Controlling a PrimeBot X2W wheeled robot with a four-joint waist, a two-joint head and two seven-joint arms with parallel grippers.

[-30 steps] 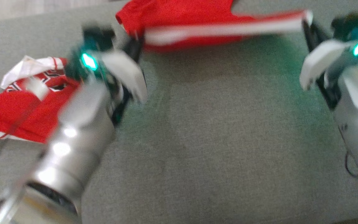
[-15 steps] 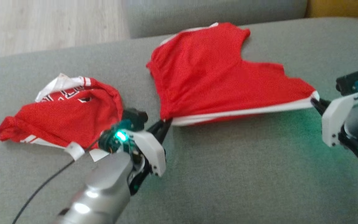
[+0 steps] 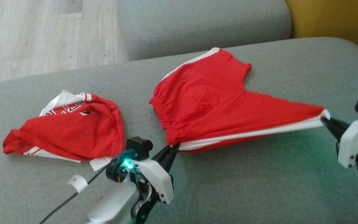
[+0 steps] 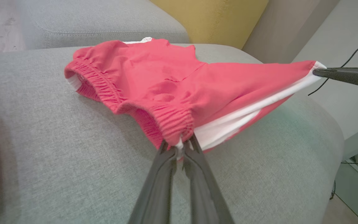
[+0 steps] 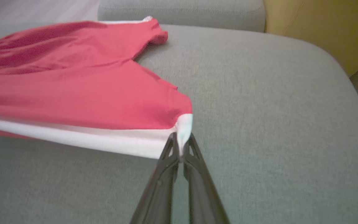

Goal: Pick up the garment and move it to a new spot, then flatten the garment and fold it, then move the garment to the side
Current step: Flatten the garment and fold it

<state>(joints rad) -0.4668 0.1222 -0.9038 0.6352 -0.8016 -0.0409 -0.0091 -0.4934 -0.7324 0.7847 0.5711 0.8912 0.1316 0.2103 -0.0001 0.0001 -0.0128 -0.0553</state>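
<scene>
The garment, a pair of red shorts with white side stripes, sits toward the middle and right of a grey sofa seat, held at two corners. The left tool is clamped together on the near end of the gathered elastic waistband, where the white stripe begins; the left wrist view shows a little white cloth pinched between its dark fingers. The right tool is closed on the white hem corner of one leg, and in the right wrist view the fabric tip pokes up between its fingertips. The striped side edge runs taut and straight between the two tools and looks raised off the seat, with shade beneath it. The rest of the shorts slopes away and down to the cushion, the other leg lying flat toward the back. On the robot's left lies a second piece of clothing, a crumpled red jersey with white trim and dark lettering. It is near the left tool and apart from the shorts, with a strip of bare grey seat between them. A black cable carrying a white tab trails from the left arm across the seat, just in front of the jersey. Behind the shorts rises a grey back cushion, with yellow upholstery beside it at the far right and a pale wooden floor off to the far left.
</scene>
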